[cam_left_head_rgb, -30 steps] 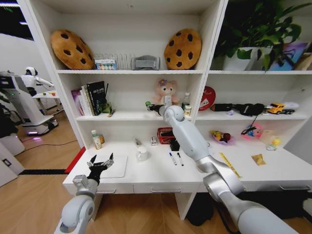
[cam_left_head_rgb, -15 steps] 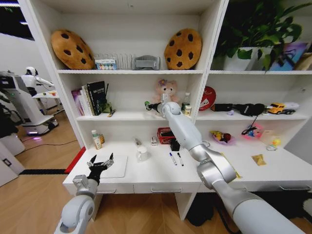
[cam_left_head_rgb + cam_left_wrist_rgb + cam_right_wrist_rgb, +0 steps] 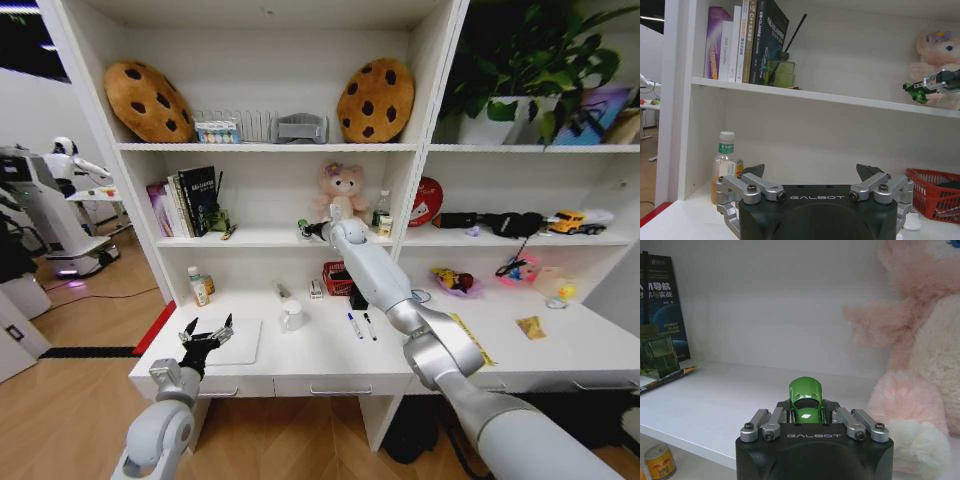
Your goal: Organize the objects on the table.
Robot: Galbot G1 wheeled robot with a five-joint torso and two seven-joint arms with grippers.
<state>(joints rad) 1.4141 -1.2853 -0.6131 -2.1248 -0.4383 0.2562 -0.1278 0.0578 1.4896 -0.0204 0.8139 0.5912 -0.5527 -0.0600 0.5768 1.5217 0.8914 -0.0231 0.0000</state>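
Green toy car (image 3: 806, 401) pinched in my right gripper (image 3: 810, 416) fingers: I'd settle it onto the shelf (image 3: 715, 405), left of the plush bear (image 3: 925, 370), before releasing; left gripper (image 3: 811, 176) idles spread over the tabletop (image 3: 320, 350).

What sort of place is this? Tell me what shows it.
Probably a robotics lab staged as a home study: a white desk joined to shelving with books and a plush bear, and another robot standing in the room behind.

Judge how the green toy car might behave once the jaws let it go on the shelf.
The green toy car looks like a hard, glossy shell, so it may slip in the right gripper. As a toy car it likely has wheels and could roll along the smooth white shelf. Small, probably light.
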